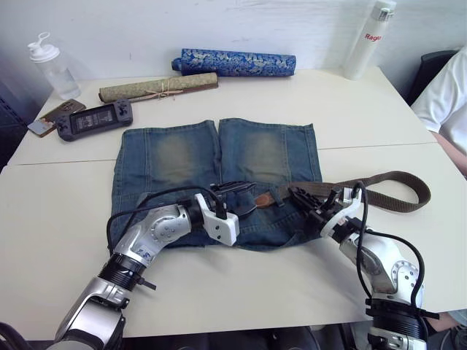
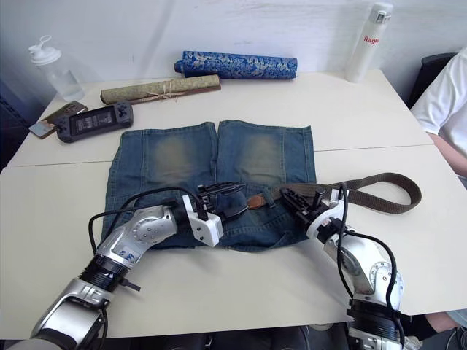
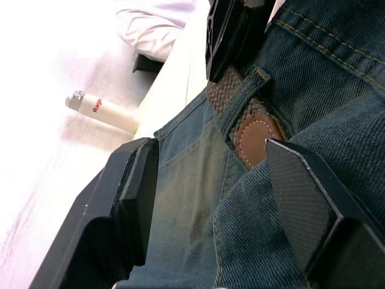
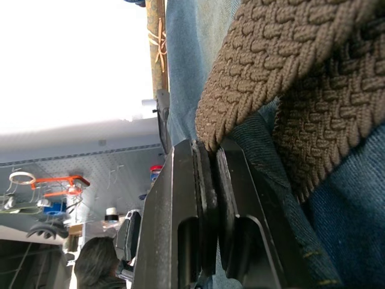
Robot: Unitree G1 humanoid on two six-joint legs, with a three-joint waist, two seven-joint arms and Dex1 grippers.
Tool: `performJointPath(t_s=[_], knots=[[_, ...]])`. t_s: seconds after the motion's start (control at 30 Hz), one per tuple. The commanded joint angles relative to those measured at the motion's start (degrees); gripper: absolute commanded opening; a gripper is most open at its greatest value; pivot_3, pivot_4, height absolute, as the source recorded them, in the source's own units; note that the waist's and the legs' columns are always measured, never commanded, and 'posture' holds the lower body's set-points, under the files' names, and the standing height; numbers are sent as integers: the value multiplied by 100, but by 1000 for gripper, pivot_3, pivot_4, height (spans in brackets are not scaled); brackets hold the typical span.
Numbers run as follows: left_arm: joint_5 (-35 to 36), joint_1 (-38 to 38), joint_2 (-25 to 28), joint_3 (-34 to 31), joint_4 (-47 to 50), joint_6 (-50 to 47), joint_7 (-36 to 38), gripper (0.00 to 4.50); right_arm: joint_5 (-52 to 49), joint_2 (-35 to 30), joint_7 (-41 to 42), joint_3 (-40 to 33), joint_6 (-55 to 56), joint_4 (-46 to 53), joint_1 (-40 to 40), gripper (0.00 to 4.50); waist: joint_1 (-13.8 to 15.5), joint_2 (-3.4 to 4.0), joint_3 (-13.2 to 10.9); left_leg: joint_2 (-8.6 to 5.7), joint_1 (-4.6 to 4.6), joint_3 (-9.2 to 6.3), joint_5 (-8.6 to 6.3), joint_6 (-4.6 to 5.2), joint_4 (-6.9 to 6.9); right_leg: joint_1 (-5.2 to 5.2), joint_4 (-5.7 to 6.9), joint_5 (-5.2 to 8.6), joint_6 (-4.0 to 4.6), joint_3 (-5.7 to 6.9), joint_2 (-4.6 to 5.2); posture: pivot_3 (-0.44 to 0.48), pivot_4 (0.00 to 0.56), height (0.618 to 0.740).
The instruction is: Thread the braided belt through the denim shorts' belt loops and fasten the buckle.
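Even overhead light is keeping the table (image 1: 219, 292) bright with only faint soft shadows, while the left wrist view is blowing out to white around the white bottle (image 3: 102, 112) and the right wrist view is clipping to glare beyond the braided belt (image 4: 271, 66).

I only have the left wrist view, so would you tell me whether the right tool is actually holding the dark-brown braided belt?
Observer: Yes, the right tool is shut on the dark-brown braided belt, pinching its edge.
Operator: Thank you. Where does the rest of the belt run?
Observer: It loops across the white table to the robot's right, beyond the edge of the faded blue denim shorts.
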State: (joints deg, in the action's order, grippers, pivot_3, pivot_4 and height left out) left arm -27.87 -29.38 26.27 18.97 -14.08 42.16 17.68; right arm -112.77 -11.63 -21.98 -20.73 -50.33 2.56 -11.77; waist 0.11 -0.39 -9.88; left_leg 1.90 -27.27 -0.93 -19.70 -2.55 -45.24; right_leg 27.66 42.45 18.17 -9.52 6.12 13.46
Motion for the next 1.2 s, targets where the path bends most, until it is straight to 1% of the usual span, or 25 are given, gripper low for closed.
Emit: performJointPath(t_s=[0.03, 0.13, 0.23, 0.27, 0.3, 0.33, 0.4, 0.47, 0.53, 0.6, 0.67, 0.77, 0.83, 0.9, 0.97, 1.07, 1.13, 1.2], knots=[[-230, -22, -188, 231, -289, -6, -106, 3092, -23, 200, -36, 35, -205, -81, 122, 0, 6, -7, 5, 0, 1, 0, 0, 0, 0, -2, -1, 0, 0, 0, 0, 0, 150, 645], [261, 50, -291, 253, -184, -61, 229, 3092, -23, 339, -72, -67, -132, 65, 118, 0, 1, -7, 6, 0, 2, 0, 0, 0, 0, -3, 0, 0, 0, 0, 0, 0, 150, 645], [1030, 185, -143, 40, 160, -324, 719, 3092, -23, 390, -156, -131, -90, 219, 136, 0, -14, -6, 5, 0, 1, -1, 0, 0, 1, 0, 0, 0, -1, 0, 0, 0, 150, 645], [1577, 305, 10, -90, 413, -572, 1050, 3092, -23, 407, -193, -148, -95, 271, 144, 0, -17, -5, 5, 0, 0, -1, 0, 0, 1, 1, 1, 0, -1, 0, 0, 0, 150, 645], [1967, 393, 114, -181, 601, -766, 1292, 3092, -23, 424, -220, -166, -99, 308, 148, 0, -32, -2, 3, 0, -2, -1, 0, 0, 1, 4, 1, 1, 0, 0, 0, 0, 150, 645], [2264, 473, 215, -253, 772, -928, 1496, 3092, -23, 442, -244, -175, -96, 338, 151, 0, -36, 1, 1, 1, -5, -1, 0, 0, 3, 9, 1, 1, 0, 0, 0, 0, 150, 645], [2921, 755, 646, -483, 1353, -1290, 1971, 3092, -23, 403, -293, -153, -73, 410, 162, 0, -50, 5, -1, 2, -6, -1, 0, 0, 4, 13, 2, 4, 2, -1, 0, 0, 150, 645], [3336, 987, 958, -664, 1791, -1532, 2288, 3092, -23, 414, -320, -159, -59, 463, 161, 0, -45, 11, -5, 3, -7, -1, 0, 0, 6, 17, 2, 8, 5, -1, 0, 0, 150, 645], [3586, 1256, 1267, -913, 2125, -1664, 2475, 3092, -23, 457, -336, -196, -62, 510, 152, 0, -41, 13, -6, 3, -8, -1, -1, 0, 5, 17, -4, 8, 6, -1, 0, 0, 150, 645], [3706, 1423, 1417, -1117, 2274, -1766, 2555, 3092, -23, 509, -361, -209, -67, 530, 149, 0, -24, 15, -7, 2, -9, 0, -1, 0, 4, 17, -7, 8, 6, -2, 0, 0, 150, 645], [3793, 1494, 1454, -1289, 2365, -1893, 2578, 3092, -23, 595, -355, -242, -137, 506, 134, 0, -24, 15, -8, 2, -9, -1, -1, 0, 4, 17, -10, 8, 6, -2, 0, 0, 150, 645], [3979, 1456, 1346, -1349, 2621, -2228, 2590, 3092, -23, 817, -366, -352, -263, 450, 69, 0, -33, 17, -8, 3, -8, -2, -1, 1, 5, 17, -8, 9, 5, -2, -3, 0, 150, 645], [4115, 1439, 1247, -1291, 2856, -2464, 2622, 3092, -23, 1147, -410, -568, -268, 433, -54, 0, -35, 18, -9, 3, -8, -2, -1, 1, 6, 18, 1, 9, 5, -2, -3, 0, 150, 645], [4141, 1469, 1146, -1245, 3004, -2646, 2621, 3092, -23, 1302, -365, -818, -380, 369, -199, 0, -56, 21, -11, 3, -9, -1, -1, 1, 7, 19, 8, 9, 5, -2, -3, 0, 150, 645], [4080, 1528, 1064, -1219, 3069, -2715, 2631, 3092, -23, 1418, -383, -1161, -485, 268, -335, 0, -56, 27, -15, 3, -12, -1, -1, 1, 6, 25, 16, 9, 5, -3, -4, 0, 150, 645], [3981, 1547, 997, -1220, 3072, -2717, 2650, 3092, -23, 1538, -415, -1427, -660, 157, -404, 0, -48, 29, -16, 3, -15, 0, -1, 1, 6, 27, 18, 9, 5, -4, -4, 0, 150, 645], [3790, 1448, 905, -1192, 3018, -2685, 2550, 3092, -23, 1543, -242, -1435, -994, 88, -331, 0, -30, 29, -16, 3, -15, -1, -1, 1, 5, 28, 20, 10, 5, -4, -4, 0, 150, 645], [3289, 1279, 822, -1155, 2860, -2500, 2335, 3092, -23, 1690, -161, -1461, -1145, 92, -303, 0, -32, 29, -16, 3, -17, -1, -1, 1, 3, 28, 20, 10, 5, -4, -4, 0, 150, 645]])
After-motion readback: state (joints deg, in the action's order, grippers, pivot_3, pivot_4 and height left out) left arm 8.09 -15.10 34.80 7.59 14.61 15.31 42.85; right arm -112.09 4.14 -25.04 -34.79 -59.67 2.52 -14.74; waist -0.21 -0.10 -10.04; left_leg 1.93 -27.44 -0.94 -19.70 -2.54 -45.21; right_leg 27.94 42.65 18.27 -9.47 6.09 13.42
